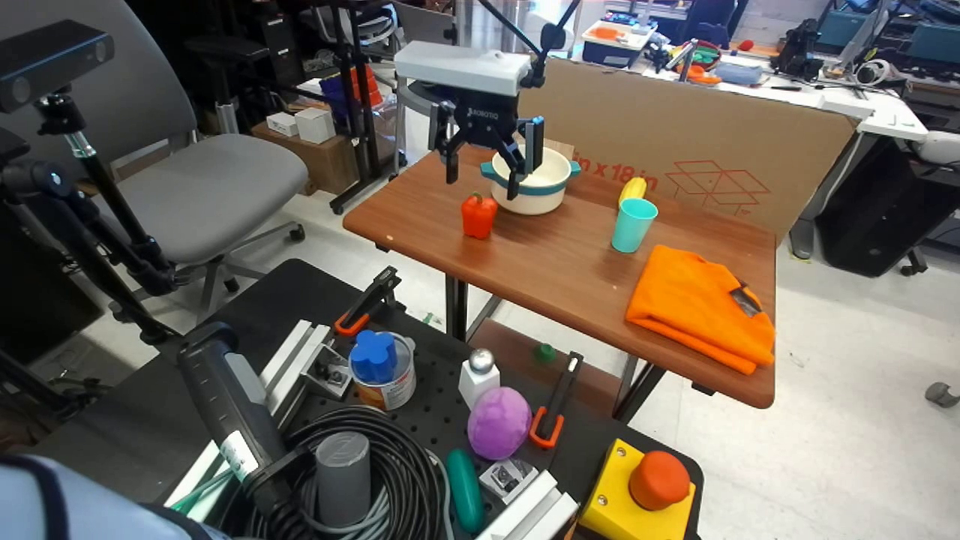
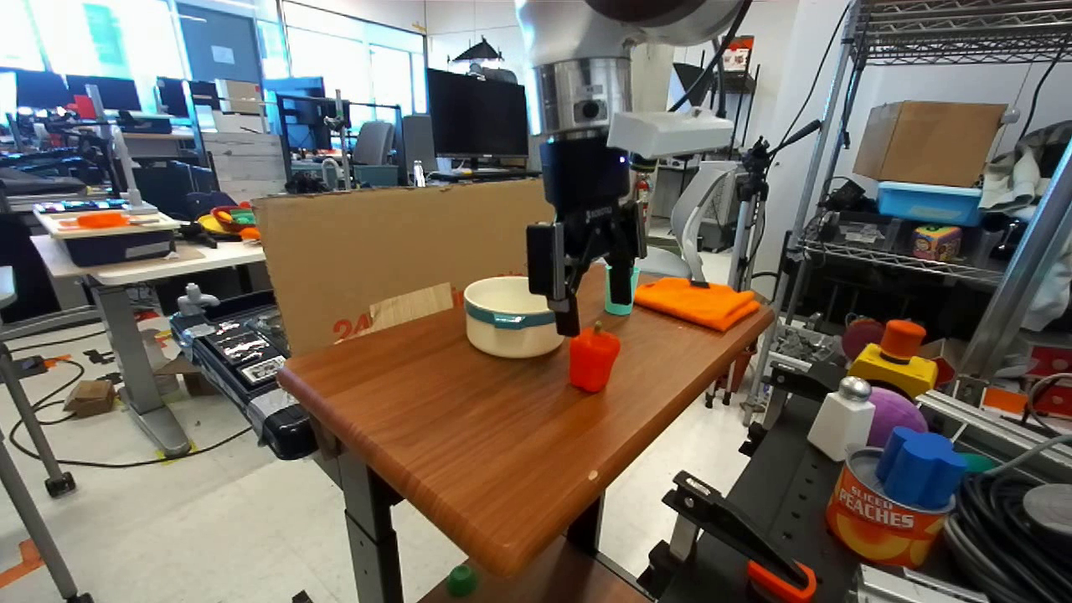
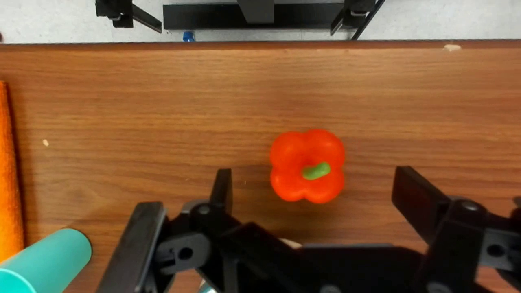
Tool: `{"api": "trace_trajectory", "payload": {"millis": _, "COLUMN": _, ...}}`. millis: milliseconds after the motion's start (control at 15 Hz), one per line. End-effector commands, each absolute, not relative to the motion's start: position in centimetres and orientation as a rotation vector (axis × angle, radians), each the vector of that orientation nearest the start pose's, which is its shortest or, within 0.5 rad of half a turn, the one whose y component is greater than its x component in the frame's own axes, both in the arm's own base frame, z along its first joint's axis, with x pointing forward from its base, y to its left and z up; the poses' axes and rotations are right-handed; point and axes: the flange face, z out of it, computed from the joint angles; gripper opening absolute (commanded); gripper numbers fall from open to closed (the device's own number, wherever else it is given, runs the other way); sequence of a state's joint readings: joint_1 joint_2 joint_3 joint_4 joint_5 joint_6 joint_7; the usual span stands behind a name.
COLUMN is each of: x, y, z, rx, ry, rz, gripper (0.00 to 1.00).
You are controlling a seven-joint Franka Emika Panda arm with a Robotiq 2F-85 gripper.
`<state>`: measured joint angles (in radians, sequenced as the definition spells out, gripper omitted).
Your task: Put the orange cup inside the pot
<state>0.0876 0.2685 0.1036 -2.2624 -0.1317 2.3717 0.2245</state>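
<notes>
Wrist view: a small, red-orange, four-lobed toy bell pepper point(image 3: 307, 165) with a green stem is seen from above, stood upright on the brown wood-grain table point(image 3: 122, 101). It is taken as the task's "orange cup", since the only cup seen on the table is teal. Nothing is held by the black two-fingered gripper point(image 1: 482, 176); its fingers are spread wide above the pepper, which is framed between them in the wrist view, so the pose is judged to be meant for a grasp from above. Some shift toward the table's edge may be needed before a descent.

Just beside the pepper, the round, cream-white pot point(image 2: 509, 335) with a teal band and side handles is placed, presumably so that only a short carry is required. The visible part of its inside is bare; its floor is hidden. Farther along, a tapered teal plastic cup point(image 1: 634, 229) is stood upright, something yellow point(image 1: 632, 187) showing beyond its rim; its contents cannot be told. Past it, an orange cloth point(image 1: 697, 307) is laid folded. On the black perforated bench point(image 1: 307, 292), a peach tin point(image 2: 875, 519) is topped by a blue lobed piece point(image 2: 921, 465), set in or on its mouth; which cannot be told.
</notes>
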Motion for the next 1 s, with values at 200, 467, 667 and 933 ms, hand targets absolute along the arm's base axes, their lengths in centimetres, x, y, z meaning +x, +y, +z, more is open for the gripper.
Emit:
{"api": "trace_trajectory", "payload": {"millis": 200, "x": 50.4, "y": 9.6, "z": 21.0, "rx": -3.245, "ry": -0.126, "rz": 0.243, "gripper": 1.0}}
{"api": "trace_trajectory", "payload": {"millis": 467, "x": 50.4, "y": 10.1, "z": 19.5, "rx": -3.266, "ry": -0.154, "rz": 0.265, "gripper": 1.0}}
{"api": "trace_trajectory", "payload": {"millis": 667, "x": 50.6, "y": 10.7, "z": 18.9, "rx": -3.264, "ry": -0.159, "rz": 0.272, "gripper": 0.74}}
{"api": "trace_trajectory", "payload": {"millis": 933, "x": 50.4, "y": 11.4, "z": 19.6, "rx": -3.267, "ry": -0.187, "rz": 0.219, "gripper": 0.42}}
